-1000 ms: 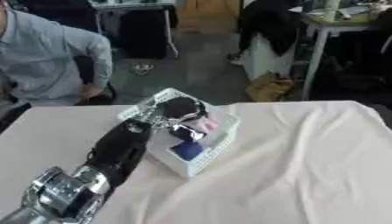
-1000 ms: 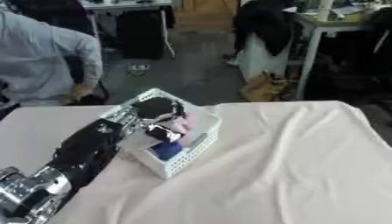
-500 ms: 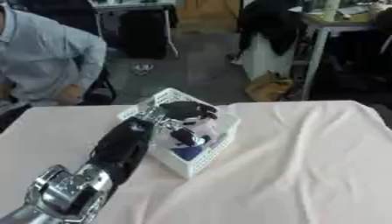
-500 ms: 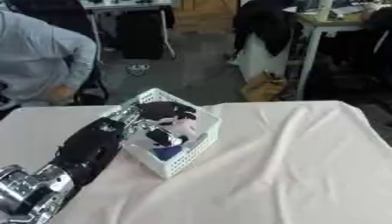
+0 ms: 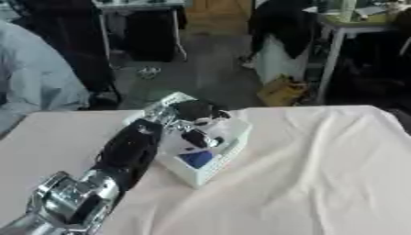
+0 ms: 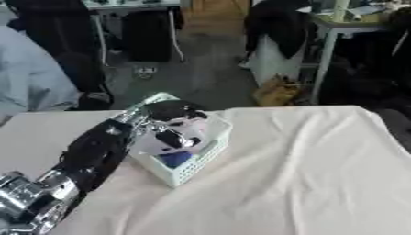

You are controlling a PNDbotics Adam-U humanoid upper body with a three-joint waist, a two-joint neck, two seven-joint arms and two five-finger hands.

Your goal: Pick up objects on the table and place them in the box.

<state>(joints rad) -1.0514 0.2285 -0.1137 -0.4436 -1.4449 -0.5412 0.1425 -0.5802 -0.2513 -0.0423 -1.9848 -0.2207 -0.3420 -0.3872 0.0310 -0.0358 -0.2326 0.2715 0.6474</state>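
A white slatted box stands on the cloth-covered table, left of centre. My left arm comes in from the lower left, and my left hand hangs over the box's open top with its fingers open. They are above a pale white and pink object that sits low in the box. A blue object lies at the bottom of the box beside it. My right hand shows in neither view.
A pale wrinkled cloth covers the table to the right of the box. A person in a light shirt sits at the far left edge. Beyond the table are a chair with dark clothing and a yellow bag.
My left hand has stayed at the same height over the box with the pale object. The box has stayed in place.
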